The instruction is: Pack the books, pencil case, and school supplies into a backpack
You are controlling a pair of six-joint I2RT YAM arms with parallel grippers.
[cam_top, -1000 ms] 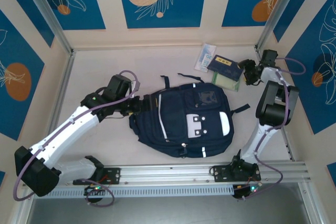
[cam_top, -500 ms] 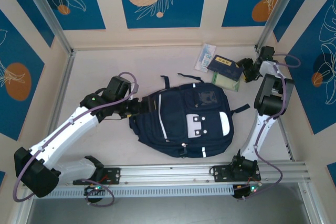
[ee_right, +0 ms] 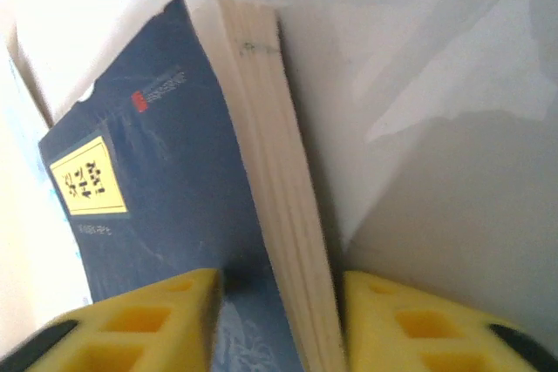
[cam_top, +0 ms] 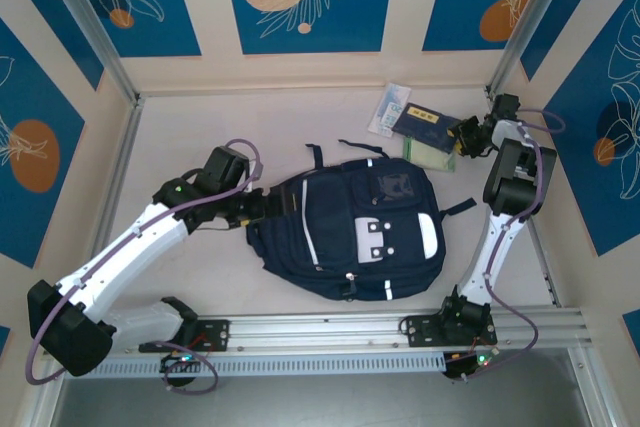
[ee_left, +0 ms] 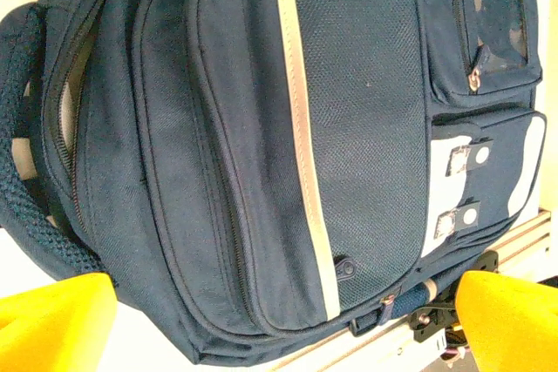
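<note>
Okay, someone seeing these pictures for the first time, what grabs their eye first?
The big dark navy backpack lying flat in the middle of the table dominates. Next, at the far right corner, the right gripper is closing on the edge of a navy book with a yellow label. The left gripper hangs open at the backpack's left side.

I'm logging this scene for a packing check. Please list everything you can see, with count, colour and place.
backpack: one, dark navy with white stripes, lying flat mid-table
navy book: one, yellow label, back right
pad: one, pale green, partly under the navy book
packet: one, white and light blue, left of the navy book
table: one, pale grey
left gripper: one, yellow fingers, open at the backpack's left edge
right gripper: one, yellow fingers, closing on the navy book
</note>
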